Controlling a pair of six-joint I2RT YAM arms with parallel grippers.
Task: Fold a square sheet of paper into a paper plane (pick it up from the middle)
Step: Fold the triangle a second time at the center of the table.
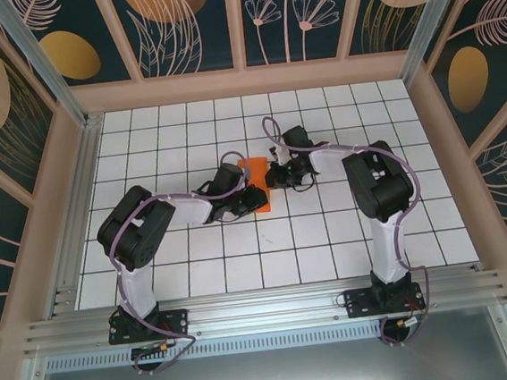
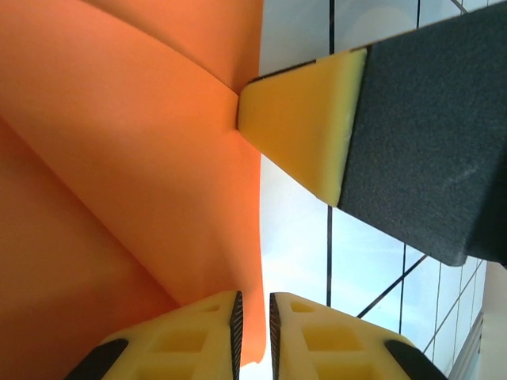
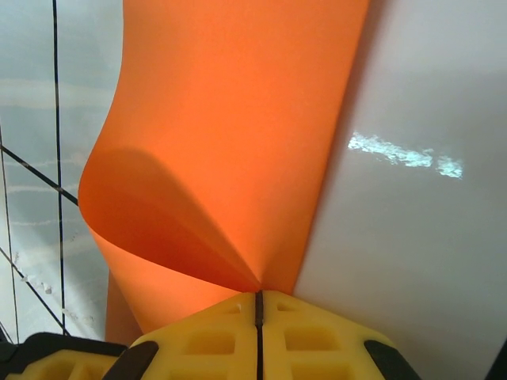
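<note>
No legible text — no labels, numbers.

Bright orange sheet of paper (image 3: 230, 142), yellow fingers (image 2: 301, 131) — black-backed, white table (image 1: 330, 236) — dark grid lines

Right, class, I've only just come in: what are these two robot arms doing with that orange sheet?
Both arms are working on the square sheet of paper in the middle of the white tiled table. The right gripper is shut on one edge, where the paper bulges into a curved fold. The left gripper, jaws nearly closed, is about to pinch another edge. The sheet is bent and partly folded, not yet a plane.
</note>
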